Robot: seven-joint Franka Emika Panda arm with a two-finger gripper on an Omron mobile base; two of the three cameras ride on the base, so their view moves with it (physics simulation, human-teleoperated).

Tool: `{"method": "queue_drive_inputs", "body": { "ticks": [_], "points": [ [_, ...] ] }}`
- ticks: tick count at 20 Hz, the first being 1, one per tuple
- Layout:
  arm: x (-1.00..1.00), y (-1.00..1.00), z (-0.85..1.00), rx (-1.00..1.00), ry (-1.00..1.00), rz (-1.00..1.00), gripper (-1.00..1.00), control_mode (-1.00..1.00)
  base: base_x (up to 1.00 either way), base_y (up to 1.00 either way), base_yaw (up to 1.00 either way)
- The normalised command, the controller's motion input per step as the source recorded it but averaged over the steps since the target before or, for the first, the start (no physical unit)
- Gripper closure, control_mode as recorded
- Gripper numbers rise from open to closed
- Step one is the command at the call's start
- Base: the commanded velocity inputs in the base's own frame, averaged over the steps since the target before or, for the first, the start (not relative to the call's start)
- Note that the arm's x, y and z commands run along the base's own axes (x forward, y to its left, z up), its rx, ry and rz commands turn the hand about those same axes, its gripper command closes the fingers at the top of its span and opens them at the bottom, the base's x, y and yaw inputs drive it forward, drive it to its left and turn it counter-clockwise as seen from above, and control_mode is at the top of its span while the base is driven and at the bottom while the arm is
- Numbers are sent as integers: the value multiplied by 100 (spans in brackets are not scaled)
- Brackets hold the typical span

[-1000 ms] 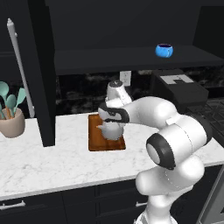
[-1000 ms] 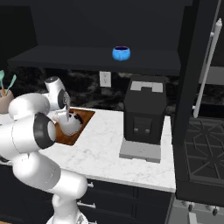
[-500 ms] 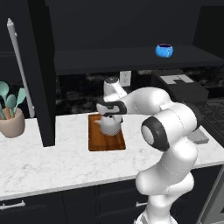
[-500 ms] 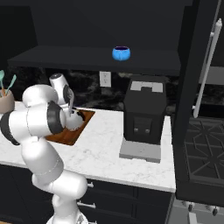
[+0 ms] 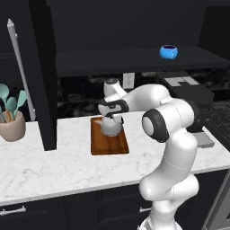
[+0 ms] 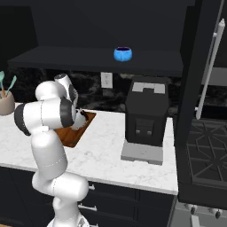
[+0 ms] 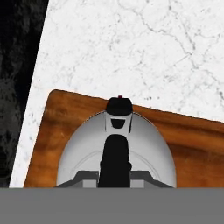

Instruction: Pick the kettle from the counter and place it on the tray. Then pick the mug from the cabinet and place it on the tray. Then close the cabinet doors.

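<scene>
kettle: the squat dome-shaped grey metal kettle (image 5: 111, 127) sits over the back part of the tray, directly under the hand; whether its base rests on the wood or hangs just above it i cannot tell; it looks rigid, smooth-walled and probably slippery on the dome, moderately heavy for its size; the black top handle (image 7: 115, 159) is the sensible place to take hold, not the rounded body
gripper: the gripper (image 5: 112, 117) is nearly closed, its jaws narrow around the black handle on top of the kettle; the hold looks centred along the handle
tray: the flat rectangular reddish-brown wooden tray (image 5: 109, 145) lies on the white marble-veined counter (image 5: 58, 164); it carries the kettle alone; its front half is bare, room enough for a mug
utensil pot: a beige pot (image 5: 12, 126) stands at the left on the counter, holding teal utensils
coffee machine: a black coffee machine (image 6: 146, 116) stands to the right, well apart from the tray
cabinet: the black upper cabinet shelf (image 5: 134, 59) holds the small bright blue rounded mug (image 5: 168, 51); light, hard, likely breakable; its side handle or rim would be the hold; the tall black cabinet door (image 5: 43, 72) with a silver bar handle stands open
</scene>
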Motion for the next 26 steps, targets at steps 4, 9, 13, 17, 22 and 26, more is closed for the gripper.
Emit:
{"method": "queue_drive_inputs", "body": {
  "ticks": [4,9,13,17,22,26],
  "points": [
    [28,0,-15,4,0,-2,100,-100,0,0,0],
    [29,0,-17,4,-1,-2,100,-100,0,0,0],
    [21,0,-21,4,-3,-2,100,-100,0,0,0],
    [3,0,-23,5,-6,-1,100,-100,0,0,0],
    [-8,0,-20,7,-6,-3,-100,-100,0,0,0],
    [-7,0,-9,6,-7,-4,-100,-100,0,0,0]
  ]
}}
